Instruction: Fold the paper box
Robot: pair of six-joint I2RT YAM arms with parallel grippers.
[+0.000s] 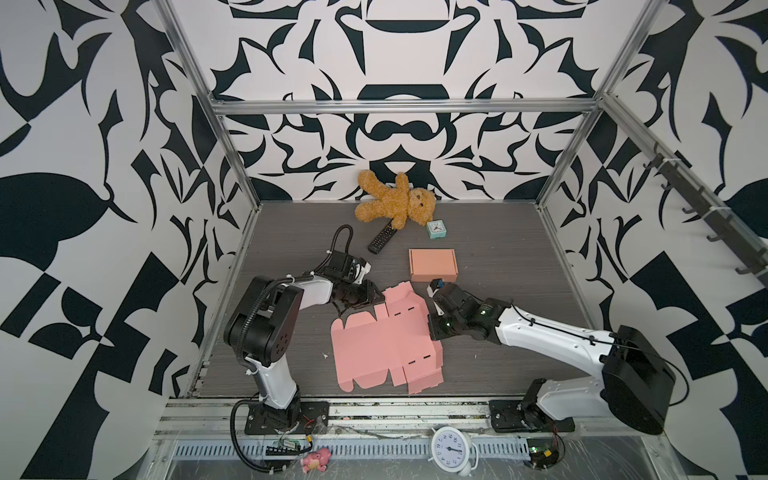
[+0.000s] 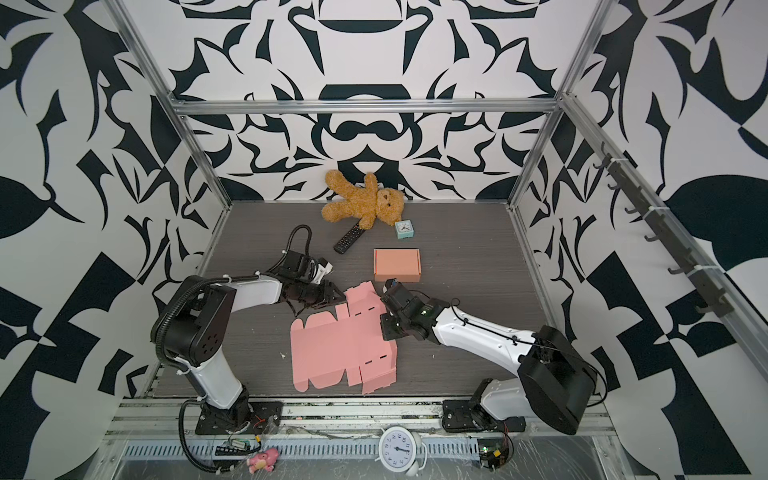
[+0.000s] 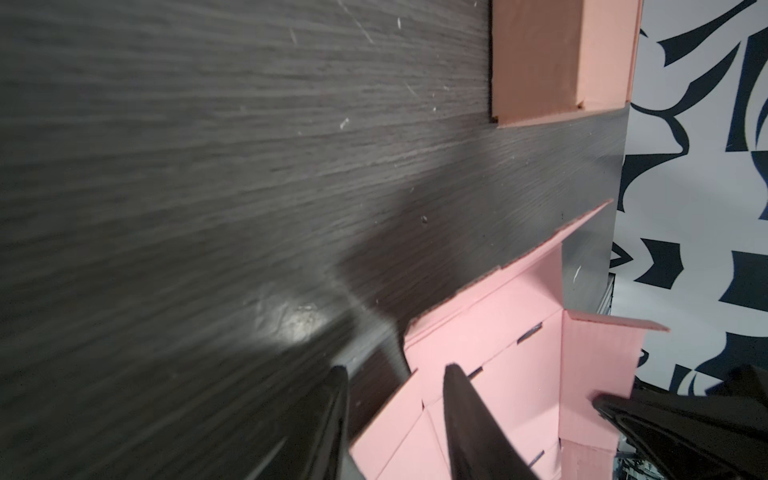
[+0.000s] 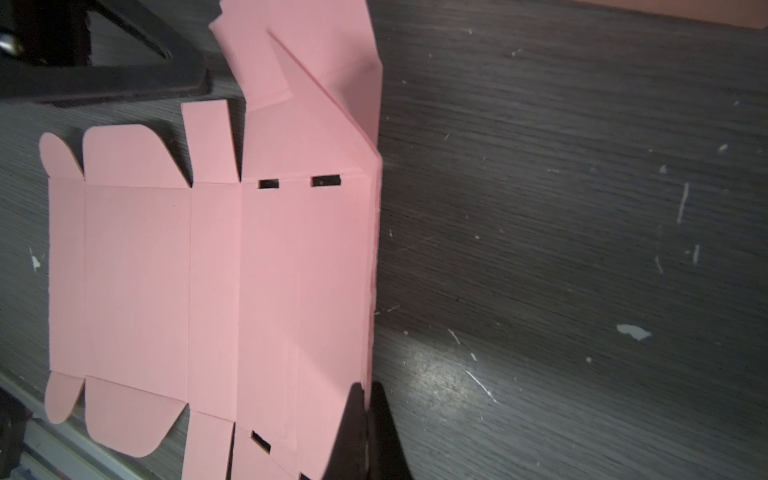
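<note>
Paper box (image 1: pixel 374 345) — a flat pink sheet — lies in the middle of the table (image 1: pixel 519 270), its right edge bent up. The right hand (image 4: pixel 368 399) is pinched tight on that edge. The left hand (image 3: pixel 397 370) is partly open at the far corner, gripping nothing.

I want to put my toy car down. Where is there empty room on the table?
Bare table lies right of the orange box, and in the back corner left of the remote. Crowded: around the pink sheet and the teddy.
</note>
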